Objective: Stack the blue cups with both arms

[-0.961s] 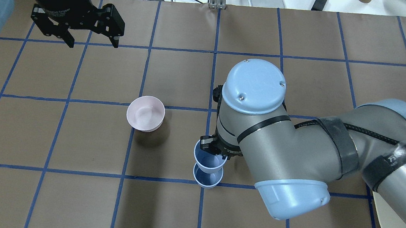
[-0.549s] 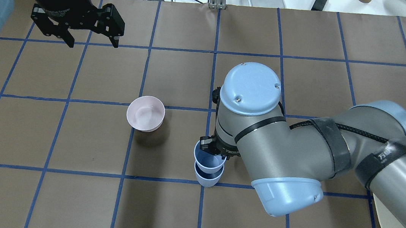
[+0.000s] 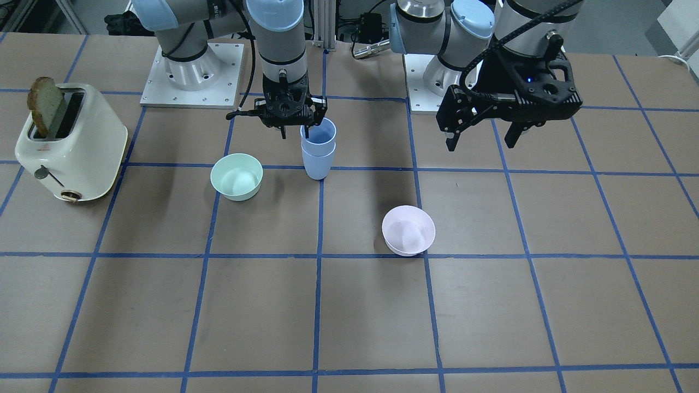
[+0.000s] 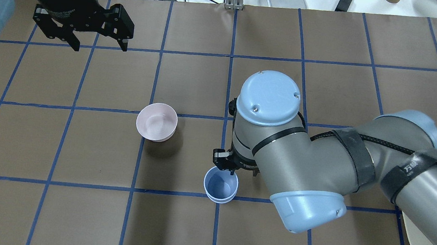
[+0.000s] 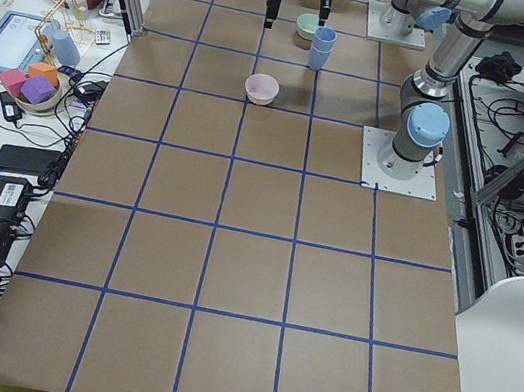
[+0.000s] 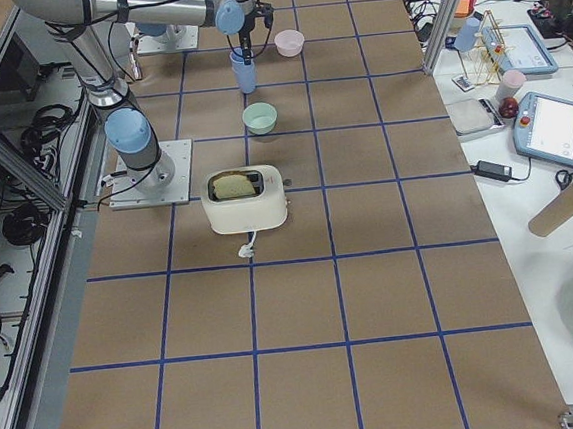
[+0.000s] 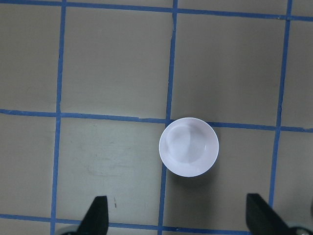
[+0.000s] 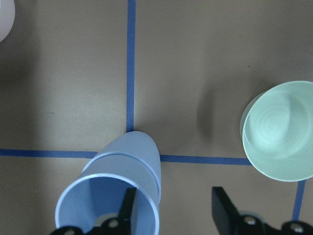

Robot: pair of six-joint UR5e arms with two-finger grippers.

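The two blue cups [image 3: 318, 148] stand nested upright, one inside the other, on a blue tape line near the table's middle; they also show in the overhead view [image 4: 220, 186] and the right wrist view [image 8: 122, 181]. My right gripper [image 3: 295, 130] is open just above them [image 8: 173, 210]. One finger is inside the upper cup's rim and the other is outside, apart from the wall. My left gripper [image 4: 99, 47] is open and empty, high over the far left side [image 7: 178, 220].
A pale pink bowl [image 4: 157, 121] sits left of the cups, below the left wrist camera [image 7: 188, 147]. A mint-green bowl [image 3: 236, 176] stands close beside the cups [image 8: 279, 129]. A cream toaster [image 3: 71, 144] holding toast stands further out on the right arm's side.
The upper cup, held above the lower one before, has dropped down into it. The right gripper has let go of it. The left arm has not moved.
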